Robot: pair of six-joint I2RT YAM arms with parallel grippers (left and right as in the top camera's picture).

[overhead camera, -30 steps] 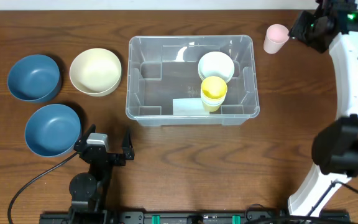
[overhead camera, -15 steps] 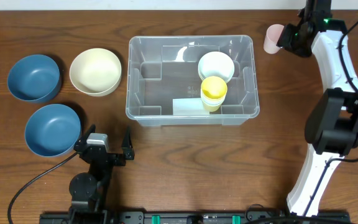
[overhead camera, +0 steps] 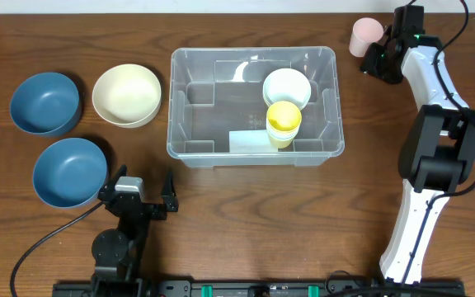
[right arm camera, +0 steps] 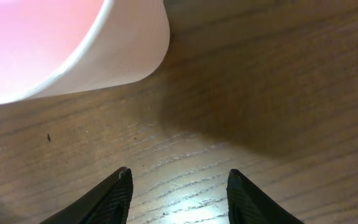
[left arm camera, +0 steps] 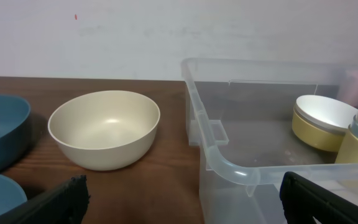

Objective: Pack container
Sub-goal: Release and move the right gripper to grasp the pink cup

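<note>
Two black fingertips of the right gripper (right arm camera: 179,186) stand apart in the right wrist view, with bare wood between them and nothing held. A pale pink plastic cup (right arm camera: 61,43) stands upright just beyond those tips, toward the left, not touching either one. From overhead the right gripper (overhead camera: 376,56) sits at the far right corner of the brown wooden table (overhead camera: 361,165), just beside the pink cup (overhead camera: 365,35), with its white arm running back along the right edge.

To the left of that cup, near it but apart, the large clear plastic rectangular container (overhead camera: 252,51) rests in the middle of the table, toward the far side. Inside it, at the right half, a round bowl with a whitish inside (overhead camera: 287,87) lies at the far side, and an upright yellow cup (overhead camera: 284,122) stands just near of it, the two close or touching. The left wrist view shows the bowl's outer wall as yellow (left arm camera: 319,121).

Farther left, outside the container, a cream round bowl (overhead camera: 126,95) sits just beside the bin's left wall. Left again is one dark blue round bowl (overhead camera: 45,103), and a second dark blue bowl (overhead camera: 70,172) lies nearer.

At the near edge, the left gripper (overhead camera: 143,188) is parked with its fingers spread wide and empty, near the second blue bowl and facing the container's rim (left arm camera: 216,155).
</note>
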